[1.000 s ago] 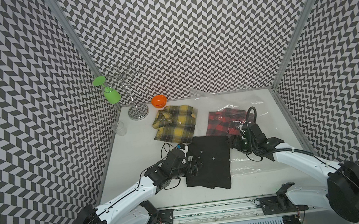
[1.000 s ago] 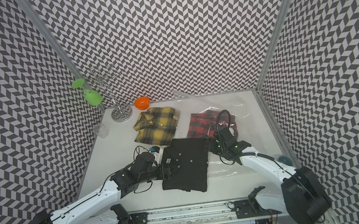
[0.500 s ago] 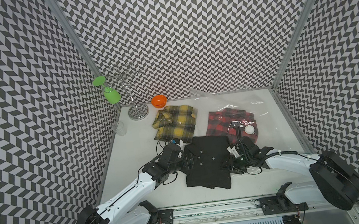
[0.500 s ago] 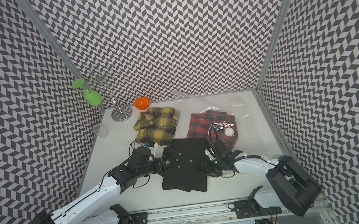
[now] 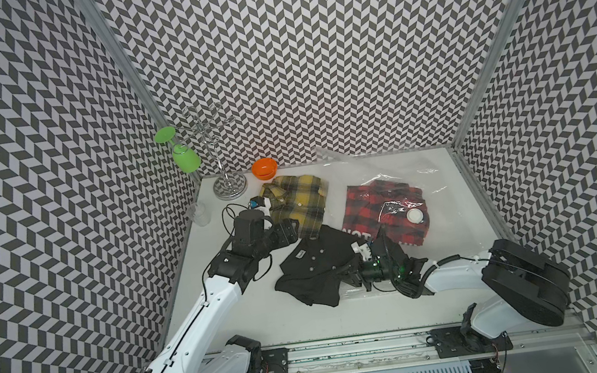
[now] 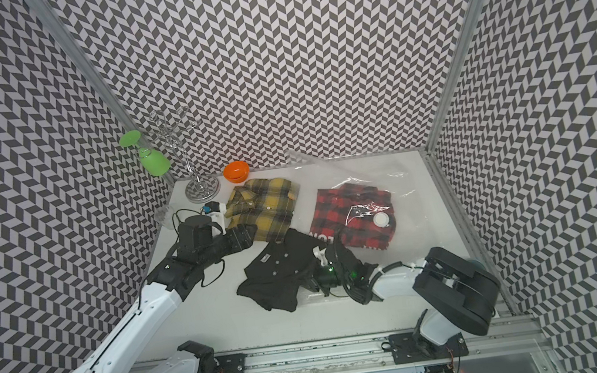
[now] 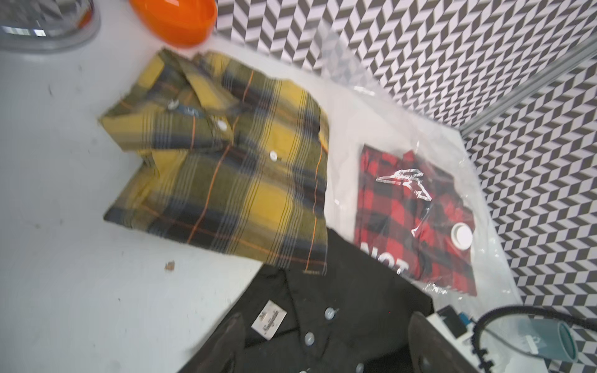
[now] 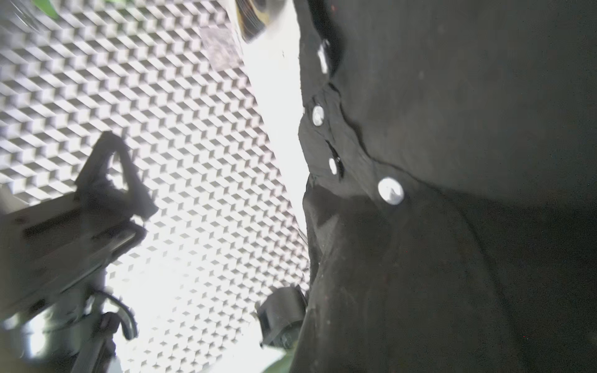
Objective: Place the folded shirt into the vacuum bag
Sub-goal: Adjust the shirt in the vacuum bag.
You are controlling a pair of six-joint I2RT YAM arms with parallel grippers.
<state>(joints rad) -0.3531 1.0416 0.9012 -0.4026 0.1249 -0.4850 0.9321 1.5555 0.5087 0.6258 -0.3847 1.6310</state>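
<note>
Across the white table (image 5: 345, 325): three folded shirts and one bag, which I watch from above and from both wrists.
Vacuum bag (image 5: 365, 171): clear film lying flat on the far right, with a red plaid shirt (image 5: 384, 204) inside under the round white valve (image 5: 415, 215). I cannot make out its mouth.
Black shirt (image 5: 318, 266): the one to pack, centre-near and just left of the bag, its far corner touching the yellow plaid shirt (image 5: 297, 203).
Right gripper (image 5: 344, 274): buried in the black shirt's right edge. I cannot tell whether it grips cloth.
Left gripper (image 7: 324, 345): spread wide and empty, over the collar.
Risk, bag: the flat film may let the shirt ride over it, or may slide along with it.
Risk, black shirt: a pull on one edge could unfold the rumpled fold.
Risk, yellow shirt: it may get dragged along.
Pointing: collar and label (image 7: 269, 319) face left and slightly far, away from the bag.
Long axis: near-left to far-right, as I judge it.
</note>
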